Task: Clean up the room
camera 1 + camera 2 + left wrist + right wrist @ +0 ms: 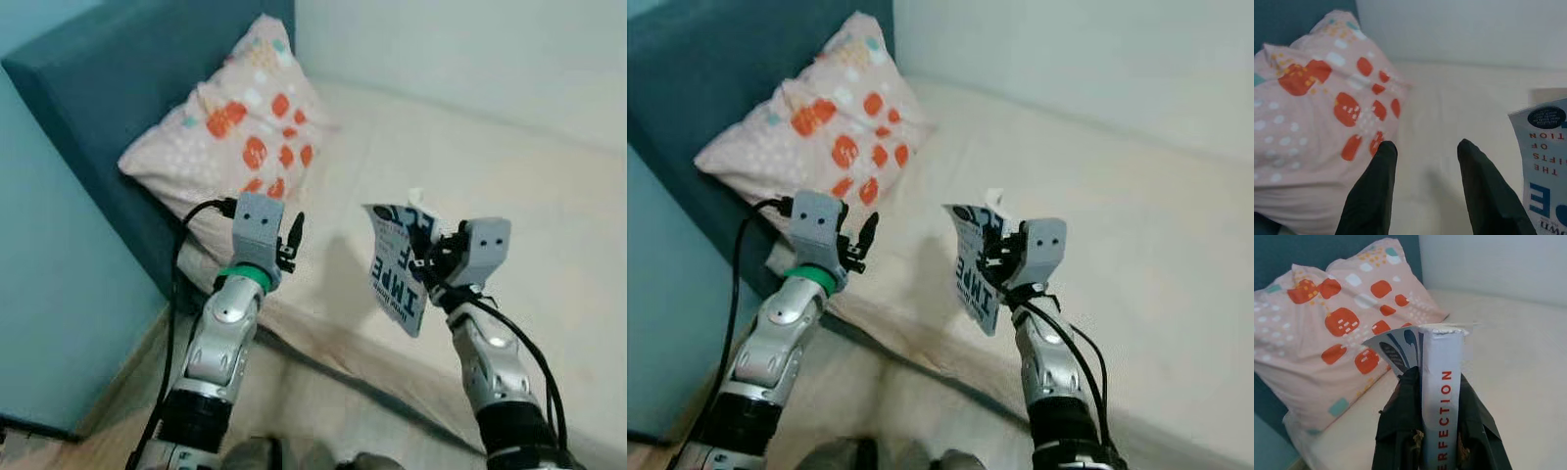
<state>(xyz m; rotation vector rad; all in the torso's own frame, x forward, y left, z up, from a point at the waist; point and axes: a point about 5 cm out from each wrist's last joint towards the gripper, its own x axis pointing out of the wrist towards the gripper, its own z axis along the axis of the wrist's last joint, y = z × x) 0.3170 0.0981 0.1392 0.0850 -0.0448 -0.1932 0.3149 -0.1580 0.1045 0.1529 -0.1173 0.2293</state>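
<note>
1. Left eye view: right gripper [438, 257] at centre right, clamped on a blue-and-white book [397, 264] held up above the bed [549, 206]; left gripper [291, 240] at centre, parted and empty, beside the pillow [245, 122] at upper left.
2. Left wrist view: black fingers [1371, 196] spread at bottom centre, nothing between.
3. Right wrist view: book spine pinched at bottom centre.
4. Step in hand: probably carrying the book off the bed. Next: finding a proper resting place, keeping the grip firm.

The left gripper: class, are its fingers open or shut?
Open. The left gripper shows a clear gap between its two black fingers, nothing between them, above the bed.
</note>
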